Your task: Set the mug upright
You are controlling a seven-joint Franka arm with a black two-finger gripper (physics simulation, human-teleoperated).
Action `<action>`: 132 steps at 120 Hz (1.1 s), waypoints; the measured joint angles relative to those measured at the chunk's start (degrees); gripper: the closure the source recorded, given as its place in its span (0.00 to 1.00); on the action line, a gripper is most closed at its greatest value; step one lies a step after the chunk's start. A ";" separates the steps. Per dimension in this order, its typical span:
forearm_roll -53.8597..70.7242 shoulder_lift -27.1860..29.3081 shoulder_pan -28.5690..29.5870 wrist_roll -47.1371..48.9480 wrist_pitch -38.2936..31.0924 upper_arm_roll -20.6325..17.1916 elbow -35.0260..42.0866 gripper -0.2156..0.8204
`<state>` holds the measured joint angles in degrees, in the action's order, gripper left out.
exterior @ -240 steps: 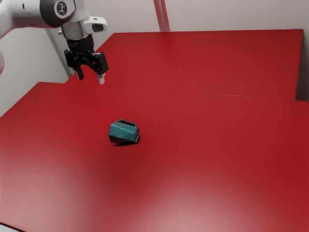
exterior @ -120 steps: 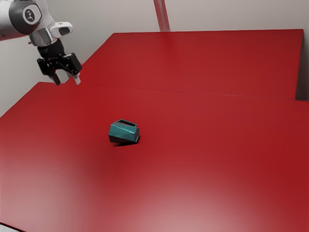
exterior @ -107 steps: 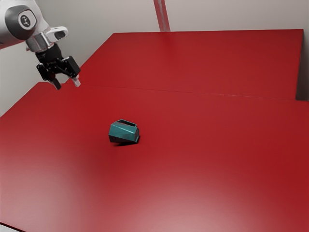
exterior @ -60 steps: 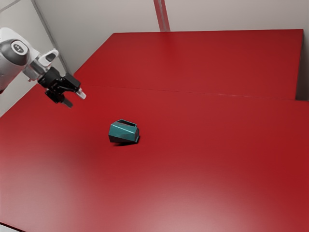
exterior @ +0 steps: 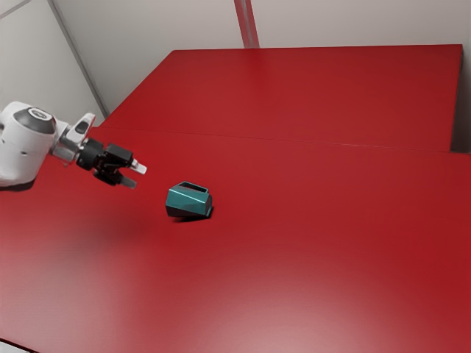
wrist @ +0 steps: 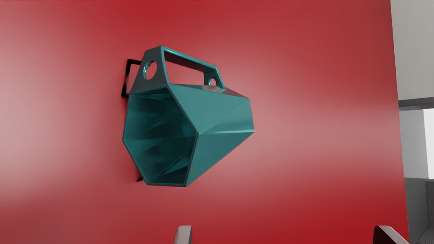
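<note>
Exterior view: the mug (exterior: 189, 201) lies on its side on the table (exterior: 309, 250), so it is not upright. It sits toward the exterior view's right of the jaws and a little nearer, apart from them. We read its long axis as running roughly left to right, with some slant; this view alone does not tell us which end is the mouth. The one arm (exterior: 28, 147) enters at the exterior view's left, held low, with its jaws pitched forward, pointing right and slightly down at a shallow angle. They stand apart.

Wrist view: the jaws are wide apart with no object between them. The mug lies ahead of them, off-centre, closer to one finger's line than to the other's. Its open mouth (wrist: 159, 139) faces obliquely toward us; the narrower end (wrist: 245, 117) recedes. The handle (wrist: 190, 60) is on the side away from the fingertips.

Judgement: the coming move turns on that sideways offset and the slanted axis. We would line up across the body before closing, minding the handle.
</note>
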<state>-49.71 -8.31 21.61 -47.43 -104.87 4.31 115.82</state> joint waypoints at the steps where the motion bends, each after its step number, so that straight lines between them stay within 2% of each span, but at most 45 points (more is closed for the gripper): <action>1: -0.18 -0.11 0.01 -0.28 -0.01 0.00 0.09 0.23; 64: -3.51 -6.26 0.89 -5.27 0.26 0.00 1.02 0.23; 132: -3.55 -11.22 -0.45 -6.08 0.92 -0.51 -3.82 0.23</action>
<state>-53.26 -19.54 21.17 -53.52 -103.94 3.80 112.00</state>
